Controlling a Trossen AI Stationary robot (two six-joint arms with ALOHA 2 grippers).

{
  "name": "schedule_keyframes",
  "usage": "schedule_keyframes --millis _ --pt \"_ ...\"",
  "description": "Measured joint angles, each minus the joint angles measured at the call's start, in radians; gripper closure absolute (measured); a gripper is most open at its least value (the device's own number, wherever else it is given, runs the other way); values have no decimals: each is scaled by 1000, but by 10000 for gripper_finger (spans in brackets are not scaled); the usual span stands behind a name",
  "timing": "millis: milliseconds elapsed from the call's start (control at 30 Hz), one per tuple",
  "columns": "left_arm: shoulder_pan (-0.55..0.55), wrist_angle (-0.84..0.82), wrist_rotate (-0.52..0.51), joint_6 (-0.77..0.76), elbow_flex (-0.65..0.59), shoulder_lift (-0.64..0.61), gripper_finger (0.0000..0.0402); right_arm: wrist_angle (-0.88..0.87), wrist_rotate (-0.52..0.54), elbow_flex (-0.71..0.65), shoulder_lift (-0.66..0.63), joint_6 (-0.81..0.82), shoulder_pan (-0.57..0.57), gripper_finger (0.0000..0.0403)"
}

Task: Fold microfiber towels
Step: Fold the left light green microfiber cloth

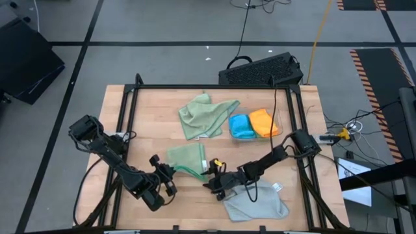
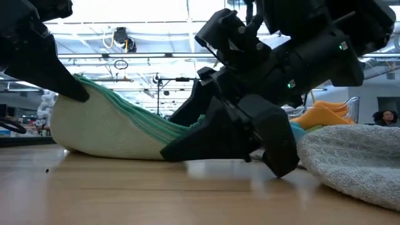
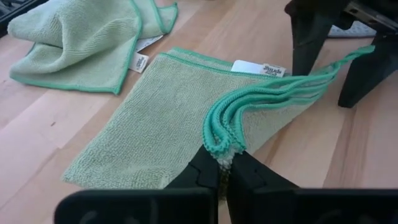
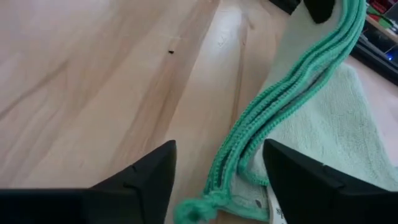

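On the wooden counter (image 1: 149, 117), the left tool (image 3: 225, 163) pinches the stacked green edges of a folded sage towel (image 3: 161, 118) at one corner, while the right tool (image 4: 214, 180), fingers spread, straddles the same hem at the neighbouring corner beside a grey towel (image 1: 257, 203).

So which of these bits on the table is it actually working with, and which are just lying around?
Part of the job:
- folded pale green towel, its edge pinched by the left tool; right tool open beside it
- crumpled pale green towel
- blue towel
- orange towel
- grey towel

Just lying about:
- black frame
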Motion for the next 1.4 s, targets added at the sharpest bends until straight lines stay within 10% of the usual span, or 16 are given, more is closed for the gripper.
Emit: schedule_keyframes --millis 500,867,1400 --pt "-7 35 53 52 0 0 387 -128 -114 -4 -52 33 -47 392" --pt "-87 215 155 229 0 0 387 -209 -625 16 -191 387 -118 397" --pt "42 11 181 200 0 -20 387 -328 -572 24 -193 515 -237 392"
